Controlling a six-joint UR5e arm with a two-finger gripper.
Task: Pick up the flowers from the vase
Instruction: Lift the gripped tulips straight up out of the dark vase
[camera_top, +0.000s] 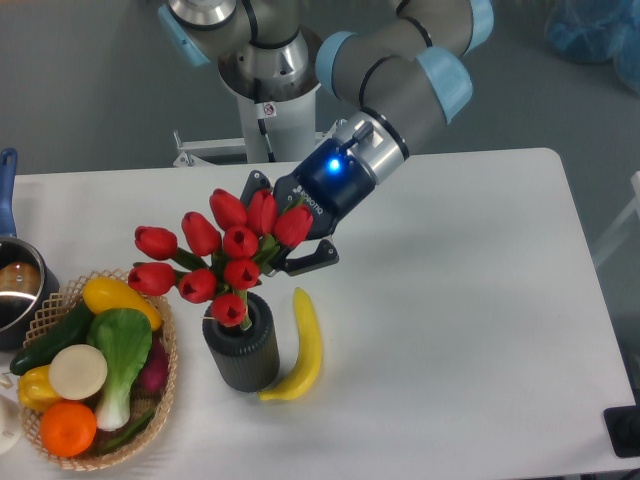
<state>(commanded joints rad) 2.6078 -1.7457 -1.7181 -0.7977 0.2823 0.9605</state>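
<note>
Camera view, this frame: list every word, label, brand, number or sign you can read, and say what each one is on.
Only one word can be read for certain.
White lettering on the black body of the hand: a short brand-like mark, reading "ROBOTIQ".
Small sticker with a red mark on the robot's base column: too small to read.
No text shows on the flowers, vase, banana or basket.
</note>
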